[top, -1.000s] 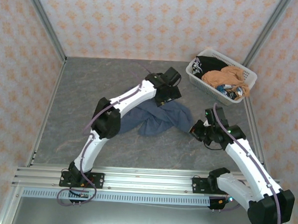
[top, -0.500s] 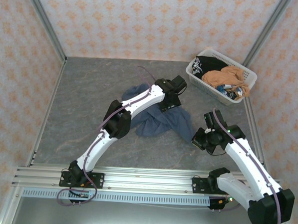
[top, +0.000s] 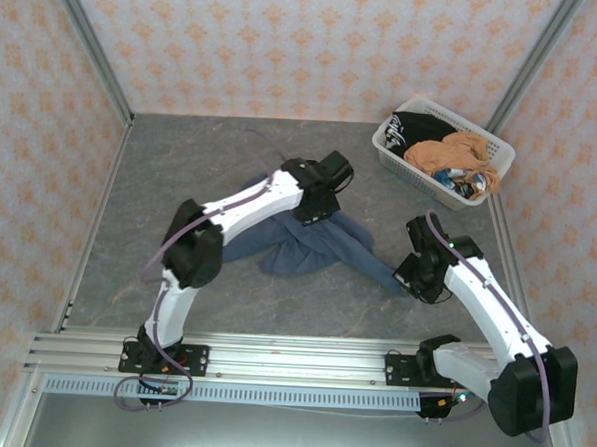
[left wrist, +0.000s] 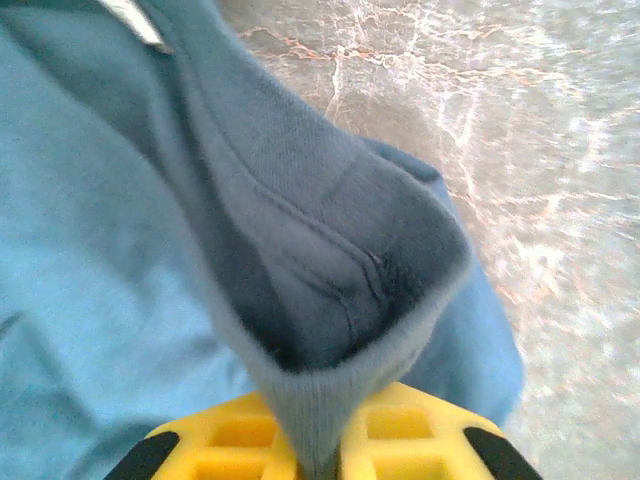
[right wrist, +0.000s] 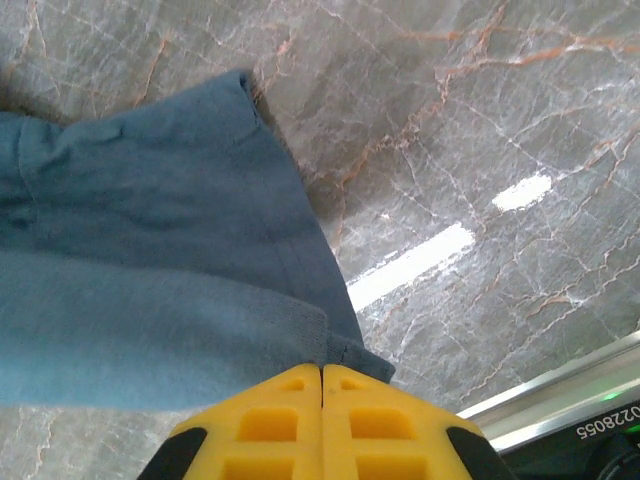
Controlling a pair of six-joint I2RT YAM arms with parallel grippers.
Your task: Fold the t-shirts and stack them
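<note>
- Pinched hard in the left gripper (left wrist: 318, 445): a thick, ribbed fold of the blue shirt (top: 312, 246), wedged between the yellow fingers (left wrist: 230, 445) and lifted slightly off the table (top: 171, 167).
- Lying between the two arms, near the middle of the table: the rest of that blue shirt, rumpled and bunched rather than flat, with one tail drawn out toward the right.
- Closed tight in the right gripper (right wrist: 320, 378): a hem corner of the same shirt, caught just at the fingertips and held low over the table.
- Waiting in the white basket (top: 399, 169) at the far right corner, well apart from the blue shirt: a black shirt (top: 416, 128) and an orange shirt (top: 453, 149), both in a heap.
- Judged as the step in hand: opening out the first shirt before any fold, with no stack begun.
- Called for next, most likely: drawing the two held points apart to tension the cloth, then lowering it flat.
- Worth watching: the thin hold on the hem corner, likely to slip under a sharp pull.
</note>
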